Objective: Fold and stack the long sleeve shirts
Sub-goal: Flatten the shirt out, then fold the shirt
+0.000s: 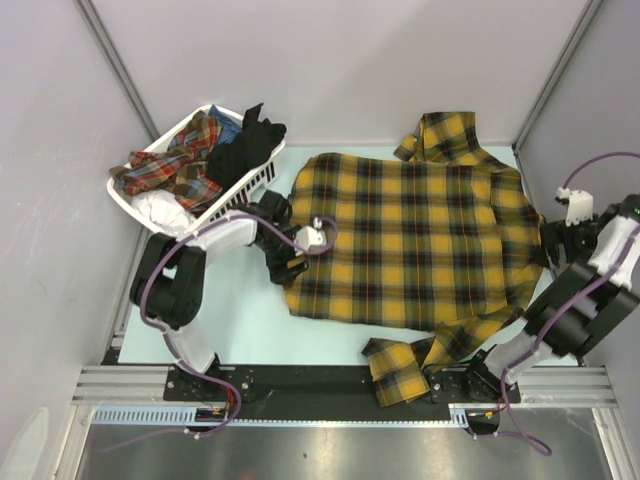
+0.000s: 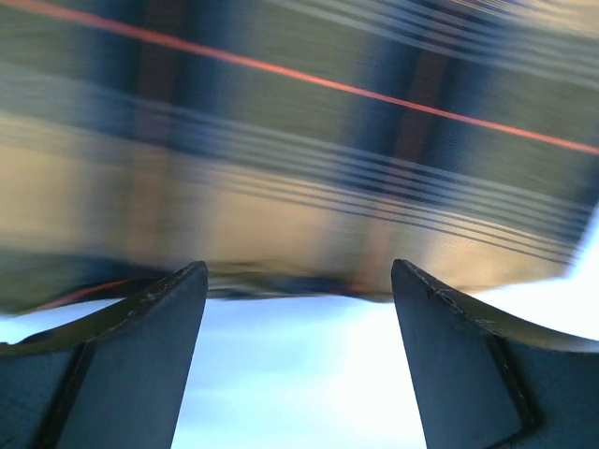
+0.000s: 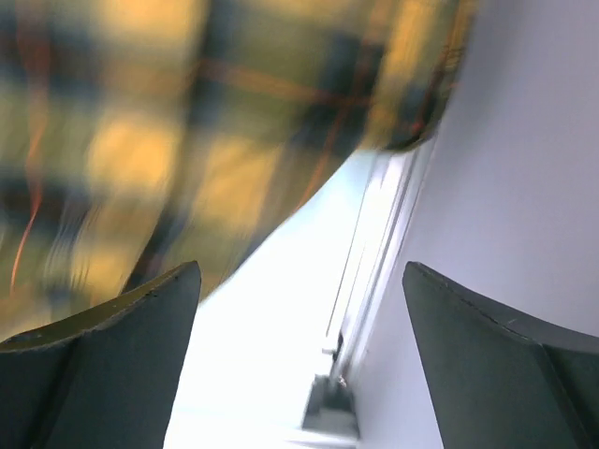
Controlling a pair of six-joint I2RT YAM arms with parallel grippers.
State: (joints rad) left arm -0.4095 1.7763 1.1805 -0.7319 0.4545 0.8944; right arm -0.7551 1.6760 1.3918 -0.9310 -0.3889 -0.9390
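A mustard-yellow and black plaid long sleeve shirt [image 1: 420, 235] lies spread flat on the pale table. One sleeve [image 1: 440, 135] is bunched at the far edge. The other sleeve [image 1: 400, 368] trails over the near edge. My left gripper [image 1: 290, 264] is low at the shirt's left hem. In the left wrist view the left gripper [image 2: 298, 267] is open and the cloth edge [image 2: 299, 187] lies just beyond its tips. My right gripper [image 1: 551, 238] sits at the shirt's right side. The right wrist view shows the right gripper [image 3: 301, 267] open, with plaid cloth [image 3: 187, 140] ahead to its left and nothing between the fingers.
A white slatted basket [image 1: 242, 190] stands at the far left. It holds a red plaid garment [image 1: 170, 165], dark cloth [image 1: 245, 145] and white cloth [image 1: 160, 212]. Grey walls [image 1: 60, 150] enclose the table on three sides, and the right gripper is close to the right wall [image 3: 524, 187].
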